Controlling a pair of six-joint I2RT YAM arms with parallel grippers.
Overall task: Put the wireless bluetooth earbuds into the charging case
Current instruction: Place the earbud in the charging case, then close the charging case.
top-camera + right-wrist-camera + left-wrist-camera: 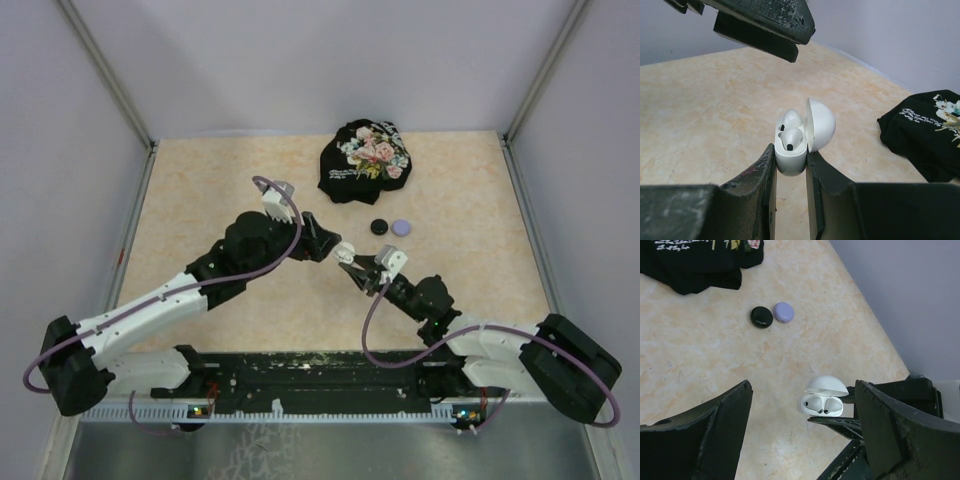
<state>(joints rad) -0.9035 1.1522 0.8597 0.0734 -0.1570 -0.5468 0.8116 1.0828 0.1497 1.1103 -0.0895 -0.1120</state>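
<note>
White plastic charging case (790, 161), rounded, is clamped by its lower body between the 2 fingers of the right tool (791, 159). That tool is closed down onto the case, with 1 finger on each side wall. The domed hinged lid (821, 124) stands open and upright above this tool's right-hand finger.

2 white comma-shaped earbuds (792, 136) with small dark tips sit side by side in the wells of the case, above the gripping fingers. Both look seated; how deep they sit cannot be confirmed.

The left tool (325, 240) has its jaws spread wide and nothing between them. It sits just beside the case without touching it. In the left wrist view the open case (822, 405) lies just beyond this tool, nearer its right finger (890, 430). In the right wrist view the left tool's black fingers (765, 22) hang above and beyond the case.

Further out beyond both tools, a black round puck (379, 227) and a lavender round puck (402, 227) rest on the beige speckled bench (200, 180), just beside each other. A crumpled black cloth with a floral print (365, 160) lies beyond the pucks, apart from them.

The case is held up off the bench.
</note>
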